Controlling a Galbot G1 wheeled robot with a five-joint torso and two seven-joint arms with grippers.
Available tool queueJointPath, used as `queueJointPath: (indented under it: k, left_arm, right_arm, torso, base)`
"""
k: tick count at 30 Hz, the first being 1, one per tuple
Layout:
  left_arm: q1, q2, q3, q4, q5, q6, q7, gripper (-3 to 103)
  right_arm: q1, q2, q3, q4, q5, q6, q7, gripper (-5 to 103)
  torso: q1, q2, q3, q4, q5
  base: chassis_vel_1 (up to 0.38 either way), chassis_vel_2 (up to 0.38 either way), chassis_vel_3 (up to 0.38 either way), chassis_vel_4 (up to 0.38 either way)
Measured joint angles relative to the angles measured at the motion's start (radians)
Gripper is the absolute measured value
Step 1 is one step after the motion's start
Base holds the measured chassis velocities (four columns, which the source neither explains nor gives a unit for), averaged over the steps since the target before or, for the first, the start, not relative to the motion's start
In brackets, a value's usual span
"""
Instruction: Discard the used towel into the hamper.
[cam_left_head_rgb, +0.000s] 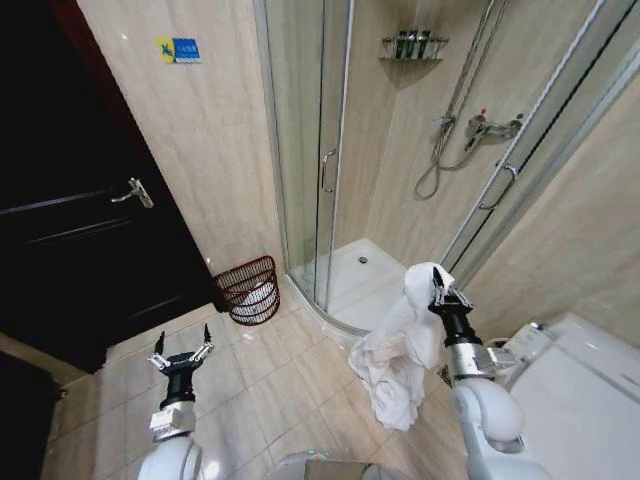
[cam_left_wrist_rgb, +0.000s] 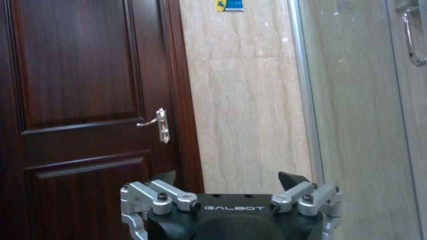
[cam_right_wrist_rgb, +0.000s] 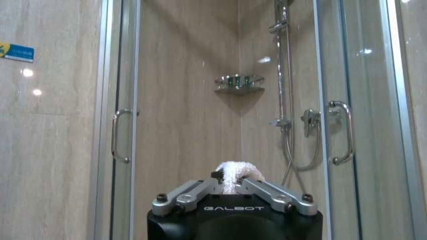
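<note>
Right gripper (cam_left_head_rgb: 437, 289): raised at the robot's right front, jaws pinched on the top fold of the towel (cam_left_head_rgb: 400, 350). The white towel hangs in a long bunch from the jaws, draped down alongside the arm, above the floor tiles. In the right wrist view a tuft of towel (cam_right_wrist_rgb: 235, 172) shows between the closed fingers.

Left gripper (cam_left_head_rgb: 181, 350): held low at the left front over the floor, fingers spread wide, nothing in them.

Toilet (cam_left_head_rgb: 585, 385): just beside the right arm, on its outer side.

Hamper (cam_left_head_rgb: 249, 290): stands on the floor ahead, between the two arms, against the wall and touching or nearly touching the shower frame. White cloth already lies inside.

Door (cam_left_head_rgb: 70, 190): dark, shut, left of the hamper.

Shower (cam_left_head_rgb: 400, 140): glass enclosure behind, right of the hamper
</note>
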Motion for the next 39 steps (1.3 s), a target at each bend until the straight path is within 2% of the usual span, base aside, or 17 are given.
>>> queueJointPath:
  k: [11,39]
  left_arm:
    - [0.016,-0.018,0.0,-0.027,-0.001,0.017,0.024,100]
    - [0.04,-0.075,-0.002,-0.056,0.017,0.016,0.044,100]
  right_arm:
    - [-0.001,-0.014,0.003,0.021,0.002,-0.015,0.011,2]
    - [-0.001,-0.051,-0.005,0.018,0.01,0.001,0.008,2]
  torso:
    - [0.012,0.028,0.016,0.0,0.0]
    - [0.01,0.022,0.013,0.0,0.0]
  base:
    - [0.0,0.0,0.0,0.0]
    - [0.026,0.026,0.025,0.022]
